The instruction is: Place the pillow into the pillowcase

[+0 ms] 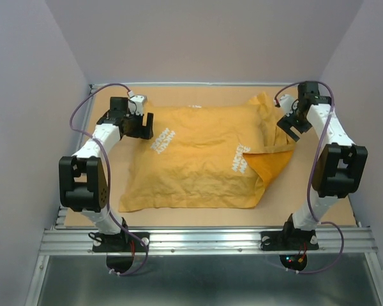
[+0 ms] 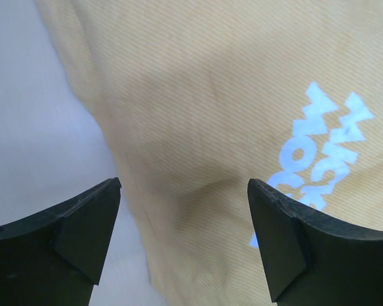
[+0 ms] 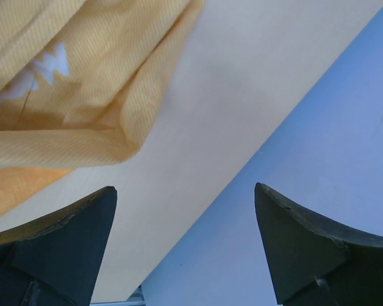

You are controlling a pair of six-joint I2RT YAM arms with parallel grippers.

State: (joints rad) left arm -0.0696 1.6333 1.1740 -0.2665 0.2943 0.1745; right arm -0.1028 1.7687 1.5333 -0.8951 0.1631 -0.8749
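The orange-yellow pillowcase point(image 1: 198, 159) lies plump across the middle of the table, the side with small white print point(image 1: 239, 159) facing up. Its right end is rumpled, and a flap point(image 1: 271, 162) is folded out there. The pillow is hidden; no white fabric shows anywhere. My left gripper point(image 1: 142, 125) stands open at the case's far left corner. In the left wrist view its fingers point(image 2: 89, 229) straddle the pillowcase edge point(image 2: 198, 95) without holding it. My right gripper point(image 1: 292, 126) hangs open by the far right corner, the pillowcase point(image 3: 83, 83) off to its left and nothing between its fingers point(image 3: 70, 236).
The tan table point(image 1: 319, 204) is boxed in by pale walls point(image 1: 25, 95) on the left, right and back. Bare board point(image 3: 242, 83) and the wall point(image 3: 319, 159) fill most of the right wrist view. A metal rail point(image 1: 204, 239) runs along the near edge, between the arm bases.
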